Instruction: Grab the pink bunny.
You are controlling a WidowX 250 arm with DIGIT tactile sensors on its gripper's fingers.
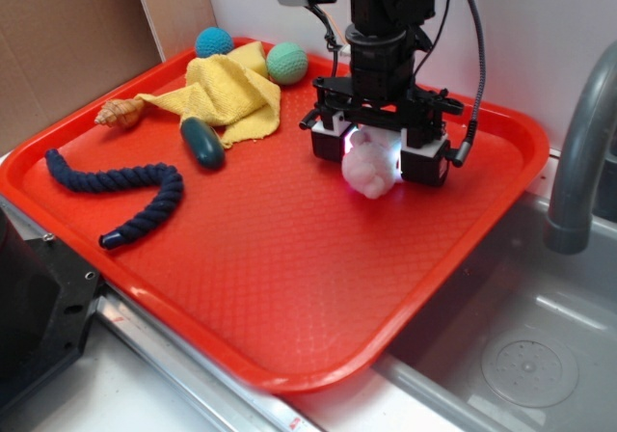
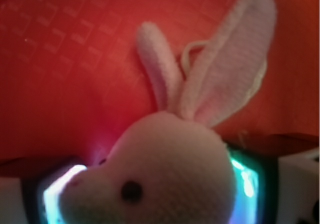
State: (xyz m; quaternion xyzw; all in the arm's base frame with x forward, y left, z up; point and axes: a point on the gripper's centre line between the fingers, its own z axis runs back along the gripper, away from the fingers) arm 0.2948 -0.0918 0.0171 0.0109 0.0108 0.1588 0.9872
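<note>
The pink bunny (image 1: 371, 167) is a pale-pink plush held between the two black fingers of my gripper (image 1: 376, 152) at the far right part of the red tray (image 1: 289, 258). The jaws press on both sides of it and its lower body hangs just at the tray surface. In the wrist view the pink bunny (image 2: 170, 169) fills the lower middle, head and dark eye facing the camera, two ears pointing up over the red tray (image 2: 65, 74). Glowing finger pads (image 2: 57, 189) flank its head on both sides.
A yellow cloth (image 1: 227, 94) lies at the tray's back left with a blue ball (image 1: 214, 41) and a green ball (image 1: 286, 63) beside it. A dark teal oval (image 1: 202, 143), a seashell (image 1: 120, 114) and a navy rope (image 1: 120, 189) lie left. A sink (image 1: 521, 345) and grey faucet (image 1: 578, 152) are right.
</note>
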